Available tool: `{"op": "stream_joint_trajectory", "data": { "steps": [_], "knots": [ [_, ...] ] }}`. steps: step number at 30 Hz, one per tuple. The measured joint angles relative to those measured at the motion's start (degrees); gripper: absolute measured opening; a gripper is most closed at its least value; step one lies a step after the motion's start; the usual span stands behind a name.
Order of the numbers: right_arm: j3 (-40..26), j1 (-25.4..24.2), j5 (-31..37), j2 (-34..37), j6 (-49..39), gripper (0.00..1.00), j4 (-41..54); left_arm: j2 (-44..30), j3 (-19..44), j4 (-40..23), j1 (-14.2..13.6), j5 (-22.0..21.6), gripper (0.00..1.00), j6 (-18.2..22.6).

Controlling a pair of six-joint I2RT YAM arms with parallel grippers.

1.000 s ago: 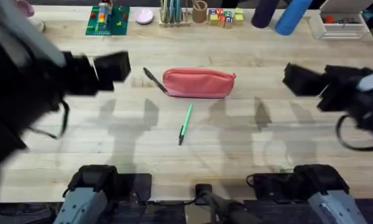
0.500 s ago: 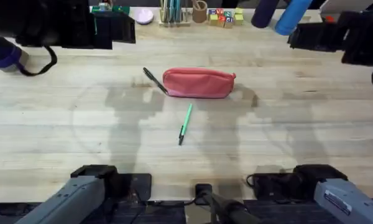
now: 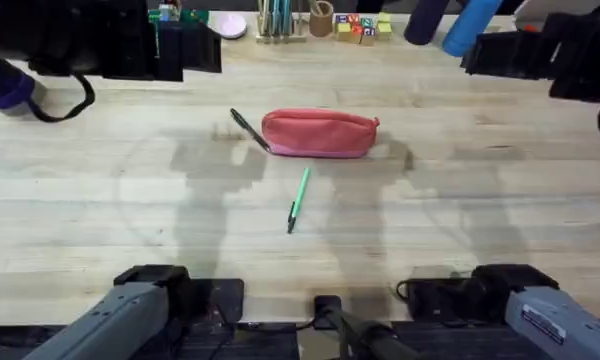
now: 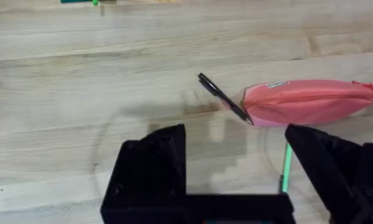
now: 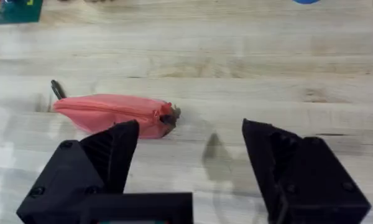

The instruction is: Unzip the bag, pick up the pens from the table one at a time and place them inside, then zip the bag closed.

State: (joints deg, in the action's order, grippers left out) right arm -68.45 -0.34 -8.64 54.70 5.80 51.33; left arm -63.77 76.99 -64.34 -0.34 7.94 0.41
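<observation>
Nearest on the worktop (image 3: 100,230) lies the green pen (image 3: 297,200), bare wood all around. Past it at 12 o'clock the zipped pink pouch (image 3: 320,134), black pen (image 3: 248,130) touching its 9 o'clock end. Left end effector (image 4: 236,165) and right end effector (image 5: 189,158) hang spread wide, empty.

A pale wooden plank surface (image 3: 100,210) carries a salmon-pink bag (image 3: 319,134) lying lengthwise near its middle. A black pen (image 3: 248,129) rests slantwise with one end touching the bag's left end, while a light green pen (image 3: 298,199) lies apart just in front of the bag. Along the far edge stand a green board (image 3: 173,32), a rack of teal sticks (image 3: 276,20) and coloured blocks (image 3: 361,27).
</observation>
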Motion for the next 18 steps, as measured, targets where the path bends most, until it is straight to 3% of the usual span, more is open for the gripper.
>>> {"op": "stream_joint_trajectory", "data": {
  "steps": [4,8,18],
  "knots": [
    [0.0,0.0,0.0,0.0,0.0,0.996,0.0,0.0,0.0,0.0,0.0,0.2,0.993,1.1],
    [0.0,0.0,0.0,0.0,0.0,0.996,0.0,0.0,0.0,0.0,0.0,1.6,0.993,7.8],
    [0.0,0.0,0.0,0.0,0.0,0.996,0.0,0.0,0.0,0.0,0.0,14.7,0.993,32.9]
  ]
}}
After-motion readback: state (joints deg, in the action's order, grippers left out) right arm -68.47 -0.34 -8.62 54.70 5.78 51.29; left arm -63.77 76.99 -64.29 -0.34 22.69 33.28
